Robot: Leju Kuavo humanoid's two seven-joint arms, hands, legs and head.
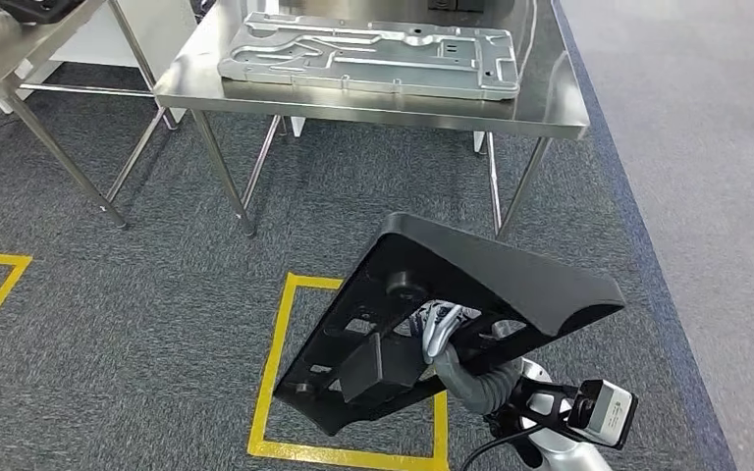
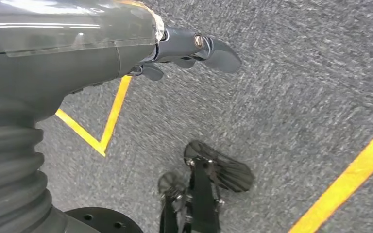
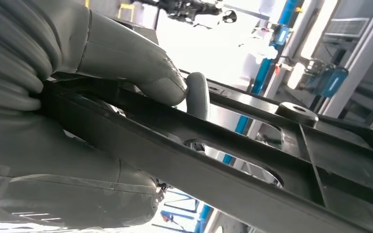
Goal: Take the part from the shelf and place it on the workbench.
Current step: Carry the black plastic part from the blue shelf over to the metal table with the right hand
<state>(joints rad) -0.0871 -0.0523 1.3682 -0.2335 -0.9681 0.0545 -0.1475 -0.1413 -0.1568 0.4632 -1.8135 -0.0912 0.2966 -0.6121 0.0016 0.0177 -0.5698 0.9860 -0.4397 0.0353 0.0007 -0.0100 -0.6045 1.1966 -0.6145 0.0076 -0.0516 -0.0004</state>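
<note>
workbench (image 1: 550,113) — steel, ahead of the robot, across a stretch of grey carpet (image 1: 157,294); a silver plate (image 1: 373,54) already lies flat on its top, taking most of the left and middle, so the bare strip along the near and right edge looks like the likeliest landing spot. a second steel table (image 1: 0,59) stands to the left, with something dark on it, too cropped to name. yellow floor tape (image 1: 275,363) marks a square under the robot. part (image 1: 452,304) — a flat black ribbed panel with cut-outs, carried low at the robot's right front, tilted, well short of the bench and not touching it. right hand (image 1: 442,343) holds it from beneath, fingers reaching up through an opening; in the right wrist view the thumb (image 3: 141,68) presses on one face of the panel's rib while the rest of the hand wraps the other side, a firm clamp — probably taken that way because the panel is too broad to grasp at an edge. left hand (image 2: 194,48) hangs toward the floor, holding nothing; its fingers look roughly straight, though how far apart i cannot tell. judged stage: carry, placing not yet begun.
</note>
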